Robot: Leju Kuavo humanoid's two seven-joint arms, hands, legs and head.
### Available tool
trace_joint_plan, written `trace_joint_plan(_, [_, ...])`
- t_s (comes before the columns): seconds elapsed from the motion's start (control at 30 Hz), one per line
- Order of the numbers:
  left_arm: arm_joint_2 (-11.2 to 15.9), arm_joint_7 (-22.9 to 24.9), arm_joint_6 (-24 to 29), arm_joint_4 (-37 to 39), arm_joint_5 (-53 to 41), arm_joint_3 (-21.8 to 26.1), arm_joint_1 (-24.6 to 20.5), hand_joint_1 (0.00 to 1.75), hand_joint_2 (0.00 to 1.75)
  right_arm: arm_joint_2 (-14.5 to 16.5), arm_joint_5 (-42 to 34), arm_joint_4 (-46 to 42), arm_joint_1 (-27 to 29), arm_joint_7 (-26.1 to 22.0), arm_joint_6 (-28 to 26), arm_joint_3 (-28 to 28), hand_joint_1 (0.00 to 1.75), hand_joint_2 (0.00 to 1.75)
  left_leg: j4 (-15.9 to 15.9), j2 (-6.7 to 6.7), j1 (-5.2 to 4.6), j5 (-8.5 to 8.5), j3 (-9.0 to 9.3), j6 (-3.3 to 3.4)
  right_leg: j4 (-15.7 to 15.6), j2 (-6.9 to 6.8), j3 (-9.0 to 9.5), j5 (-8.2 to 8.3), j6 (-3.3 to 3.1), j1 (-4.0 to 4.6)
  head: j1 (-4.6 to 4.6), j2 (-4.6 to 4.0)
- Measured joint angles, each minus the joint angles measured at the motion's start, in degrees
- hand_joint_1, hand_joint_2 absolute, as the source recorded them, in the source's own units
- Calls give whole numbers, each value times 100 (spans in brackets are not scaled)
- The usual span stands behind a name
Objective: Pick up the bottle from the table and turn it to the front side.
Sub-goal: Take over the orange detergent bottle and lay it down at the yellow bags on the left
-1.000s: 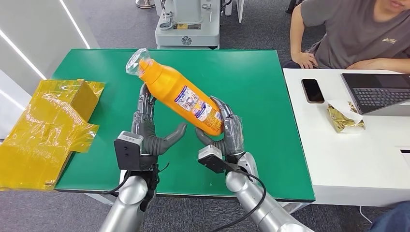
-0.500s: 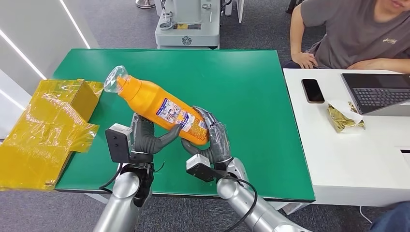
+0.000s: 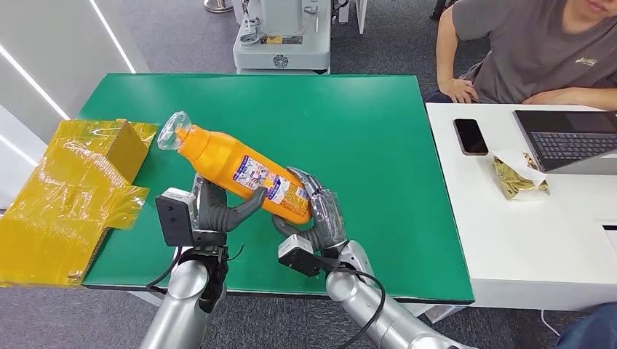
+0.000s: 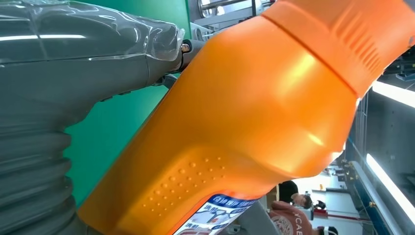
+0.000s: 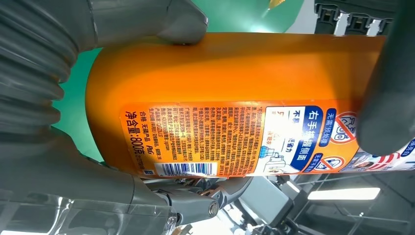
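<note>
An orange bottle (image 3: 240,167) with a printed label hangs tilted above the green table (image 3: 378,131). Its cap end, wrapped in clear plastic, points to the far left. My right hand (image 3: 320,214) grips the bottle's base end, fingers curled over it; in the right wrist view the bottle (image 5: 220,73) shows its back label with a barcode. My left hand (image 3: 215,211) holds the bottle's middle from below, thumb pressed against the body. In the left wrist view the bottle (image 4: 254,122) lies close against that hand (image 4: 73,73).
Yellow foil-wrapped boxes (image 3: 73,189) lie on the table's left end. To the right, a white table (image 3: 524,247) carries a phone (image 3: 471,136), a laptop (image 3: 571,138) and a snack bag (image 3: 518,178). A person (image 3: 538,51) sits behind it. A grey machine (image 3: 282,36) stands beyond.
The bottle has come down and to the left, lying flatter. My left hand, open below it a second ago, has closed in on its middle. My right hand has drawn back with it.
</note>
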Motion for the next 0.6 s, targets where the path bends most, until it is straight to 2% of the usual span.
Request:
trace_joint_plan(0.03, [-1,0,1,8,3,1,2,175,175,1,-10,22,-3,0,-3,4,175,175,0,0,0,0,0,0,0,0,0,0,0,0,0,0])
trace_joint_plan(0.57, [20,-49,-328,68,387,2,2,175,175,-22,-190,153,12,-54,2,28,175,175,1,3,0,0,2,0,0,4,-3,0,0,0,1,0])
trace_joint_plan(0.6, [24,-49,-328,69,388,2,2,175,175,-26,-209,153,19,-55,-12,28,170,175,1,4,0,0,2,0,0,4,-3,0,0,0,0,0])
